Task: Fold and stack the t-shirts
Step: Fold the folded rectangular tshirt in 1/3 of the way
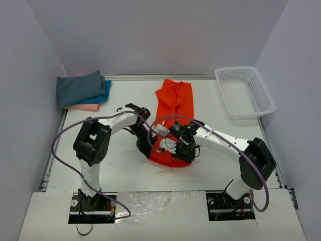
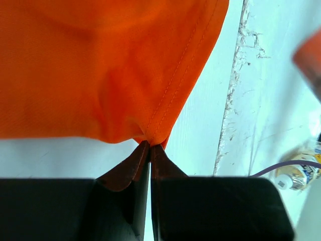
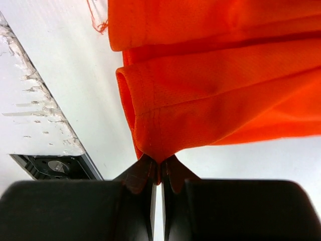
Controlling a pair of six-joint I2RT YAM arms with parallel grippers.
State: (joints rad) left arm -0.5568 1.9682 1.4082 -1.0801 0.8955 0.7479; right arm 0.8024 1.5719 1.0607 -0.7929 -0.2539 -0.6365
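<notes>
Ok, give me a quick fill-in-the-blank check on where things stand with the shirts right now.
1. The left gripper and right gripper are both shut on the ____ t-shirt.
2. The folded stack sits in the far ____ corner.
3. Its bottom shirt is pale ____.
4. The white mesh basket stands at the far ____.
Missing words: orange; left; pink; right.

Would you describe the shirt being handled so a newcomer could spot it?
On the white table, look midway between the arms. The bright orange cloth t-shirt lies there, pinched by the left gripper and right gripper; the folded teal, blue and pink shirts are stacked far left.
</notes>
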